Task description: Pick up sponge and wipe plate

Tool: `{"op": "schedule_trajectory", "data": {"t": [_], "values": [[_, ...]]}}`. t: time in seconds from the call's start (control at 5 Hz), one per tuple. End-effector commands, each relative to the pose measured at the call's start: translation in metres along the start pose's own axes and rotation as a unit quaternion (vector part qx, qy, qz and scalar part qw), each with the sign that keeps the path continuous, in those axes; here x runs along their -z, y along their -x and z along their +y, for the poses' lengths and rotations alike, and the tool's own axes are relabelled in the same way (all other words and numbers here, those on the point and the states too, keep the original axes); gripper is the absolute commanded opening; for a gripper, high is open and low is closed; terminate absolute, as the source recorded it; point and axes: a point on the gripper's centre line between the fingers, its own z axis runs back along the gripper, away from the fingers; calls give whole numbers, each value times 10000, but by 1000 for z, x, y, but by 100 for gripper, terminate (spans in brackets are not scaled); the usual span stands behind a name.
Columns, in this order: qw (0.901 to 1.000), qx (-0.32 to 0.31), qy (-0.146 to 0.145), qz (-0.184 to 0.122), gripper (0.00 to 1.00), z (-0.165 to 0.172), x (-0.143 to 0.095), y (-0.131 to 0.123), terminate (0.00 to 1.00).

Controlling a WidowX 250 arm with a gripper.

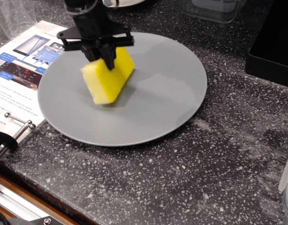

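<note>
Black gripper (102, 57) pointing down, jaws clamped, arm entering from above

**Dark speckled counter and what rests on it**

A black stone-like counter (218, 154) flecked with white is seen across most of the frame. The plate (158, 103), grey and round, is laid flat on it left of centre. A printed leaflet (17, 70) is spread at the upper left, its edge tucked under the plate's rim. A black box (272, 44) is set at the upper right, and a clear container (214, 9) is placed along the top edge.
</note>
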Motion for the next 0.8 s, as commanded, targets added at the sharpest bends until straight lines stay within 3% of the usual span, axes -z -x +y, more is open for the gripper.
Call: {"op": "schedule_trajectory", "data": {"t": [0.0, 0.4, 0.6], "values": [[9995, 31, -207, -243, 0, 48, 7, -10, 0], [9970, 137, 73, -755, 0, 86, -20, -18, 0], [9973, 266, 201, -657, 0, 97, -32, -19, 100]]}}
